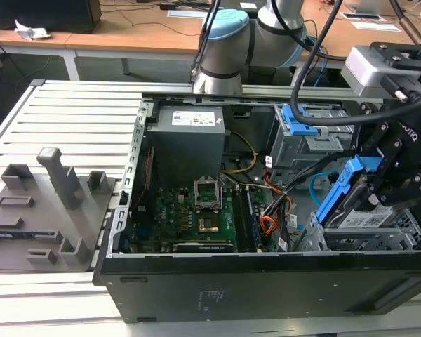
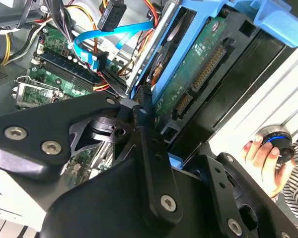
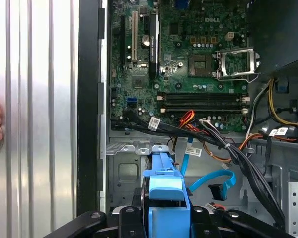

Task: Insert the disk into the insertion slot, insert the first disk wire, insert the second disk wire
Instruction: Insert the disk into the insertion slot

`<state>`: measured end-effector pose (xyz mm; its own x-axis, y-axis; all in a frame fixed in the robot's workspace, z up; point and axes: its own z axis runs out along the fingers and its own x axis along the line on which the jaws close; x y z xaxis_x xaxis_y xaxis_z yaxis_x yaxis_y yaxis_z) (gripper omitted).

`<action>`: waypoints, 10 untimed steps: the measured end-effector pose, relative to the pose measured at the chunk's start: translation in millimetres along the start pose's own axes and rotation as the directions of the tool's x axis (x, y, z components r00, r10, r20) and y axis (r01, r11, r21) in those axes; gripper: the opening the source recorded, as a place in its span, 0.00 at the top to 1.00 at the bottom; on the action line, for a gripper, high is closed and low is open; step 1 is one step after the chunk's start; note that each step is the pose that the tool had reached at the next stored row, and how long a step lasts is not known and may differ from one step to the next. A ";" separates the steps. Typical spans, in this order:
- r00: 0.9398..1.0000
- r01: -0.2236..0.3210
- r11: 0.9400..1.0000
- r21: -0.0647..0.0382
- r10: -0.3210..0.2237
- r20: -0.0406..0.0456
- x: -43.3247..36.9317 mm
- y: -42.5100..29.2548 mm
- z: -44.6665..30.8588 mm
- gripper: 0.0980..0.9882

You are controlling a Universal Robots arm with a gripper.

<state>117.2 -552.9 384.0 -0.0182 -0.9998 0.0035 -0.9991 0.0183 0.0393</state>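
Second wrist view: the black fingers (image 2: 150,130) are closed on the blue frame of the disk (image 2: 201,69). The green underside of the disk faces this camera.

In the exterior view the gripper (image 1: 376,195) holds the disk (image 1: 361,219) tilted, one end high and one end low. The low end is right at the top of the slot (image 1: 407,235). I cannot tell if they touch. The slot sits in the near corner of the case (image 1: 266,288), on the exterior view's right. The disk is not all the way in.

The blue cable (image 1: 317,184) loops just beside the disk, and its end hangs free in the first wrist view (image 3: 213,177). The red wires (image 1: 266,226) lie a bit further off, by the edge of the green board (image 1: 196,210). A taller grey cage (image 1: 309,144) with a blue latch stands behind the slot.

Outside the case, in the second wrist view, a hand (image 2: 258,156) holds a round thing.
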 end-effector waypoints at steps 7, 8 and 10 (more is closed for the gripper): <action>1.000 0.000 1.000 0.000 0.000 0.000 0.0 0.0 0.2 0.62; 1.000 0.000 1.000 0.000 0.000 0.000 0.0 0.0 0.2 0.62; 1.000 0.000 1.000 0.000 0.000 0.000 0.0 0.0 0.2 0.62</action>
<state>117.3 -552.8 383.8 -0.0181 -0.9998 0.0033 -0.9991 0.0182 0.0393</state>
